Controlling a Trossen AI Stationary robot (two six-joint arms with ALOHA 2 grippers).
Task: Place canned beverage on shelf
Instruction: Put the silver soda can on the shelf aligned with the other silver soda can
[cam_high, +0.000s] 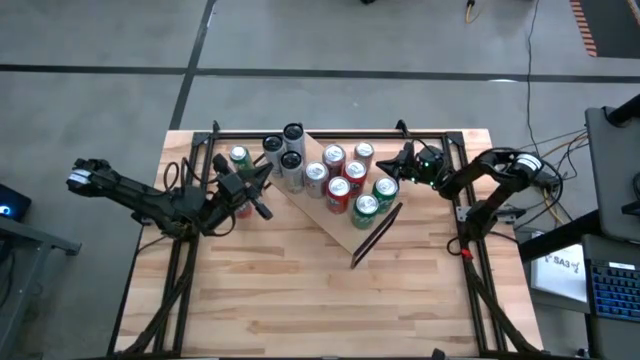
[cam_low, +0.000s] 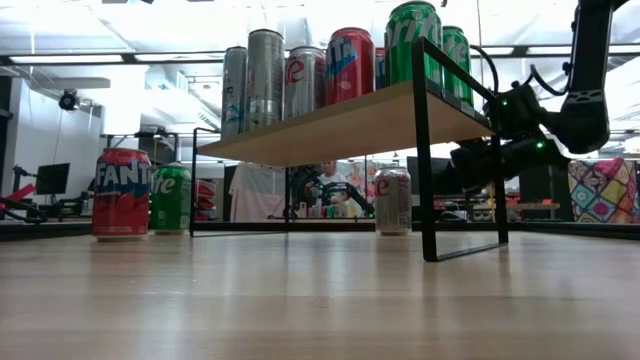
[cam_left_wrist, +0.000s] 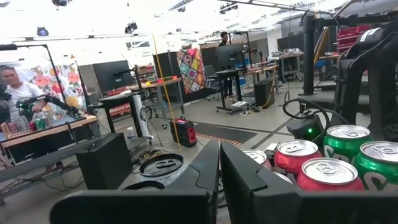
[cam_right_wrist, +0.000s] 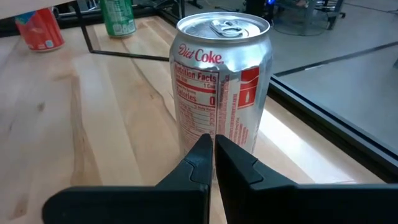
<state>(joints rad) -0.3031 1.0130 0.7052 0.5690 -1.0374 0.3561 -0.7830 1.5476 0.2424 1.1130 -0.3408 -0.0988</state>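
Observation:
The shelf (cam_high: 330, 218) stands slantwise mid-table and carries several cans. It shows raised on black end frames in the low view (cam_low: 350, 125). A silver Diet Coke can (cam_right_wrist: 222, 81) stands upright on the tabletop behind the shelf (cam_high: 363, 153), also seen in the low view (cam_low: 392, 200). My right gripper (cam_right_wrist: 212, 144) is shut and points at this can's lower side from the table's right (cam_high: 400, 162). My left gripper (cam_left_wrist: 219, 163) is shut and empty, at can-top height by the shelf's left end (cam_high: 262, 190). My right gripper's shut fingertips (cam_right_wrist: 202, 149) stand right before the lower side of the Diet Coke can (cam_right_wrist: 214, 124), coming level from the table's right. I cannot tell whether they touch it. The can stands upright on the table.
A red Fanta can (cam_low: 122, 192) and a green can (cam_low: 170, 198) stand on the table left of the shelf. The green one is farther back. A black rail frame (cam_high: 440, 133) edges the tabletop. The table's near half (cam_high: 320, 300) is bare wood.

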